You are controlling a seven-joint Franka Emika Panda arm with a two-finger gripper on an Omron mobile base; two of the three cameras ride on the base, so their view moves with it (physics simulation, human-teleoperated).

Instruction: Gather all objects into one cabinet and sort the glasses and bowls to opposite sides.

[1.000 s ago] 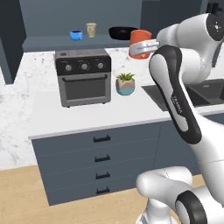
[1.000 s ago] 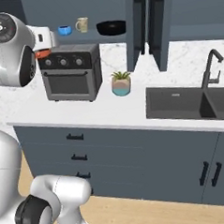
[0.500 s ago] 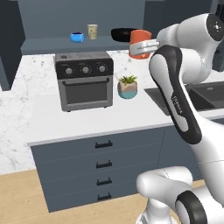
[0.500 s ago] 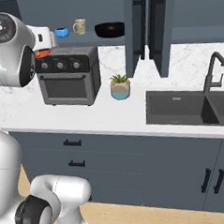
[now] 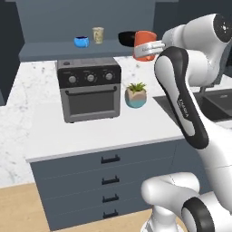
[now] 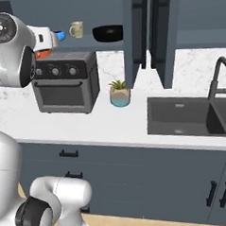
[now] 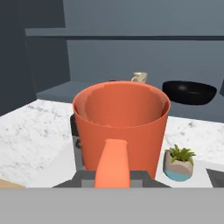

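The orange cup [image 7: 121, 127] looks smooth and matt, like plastic; the black bowl [image 7: 189, 92] on the cabinet shelf [image 5: 50, 48] is glossy. The counter [image 5: 41, 127] has a plain white, polished look; the toaster oven [image 5: 89, 88] is dark matt metal with a shiny glass door.
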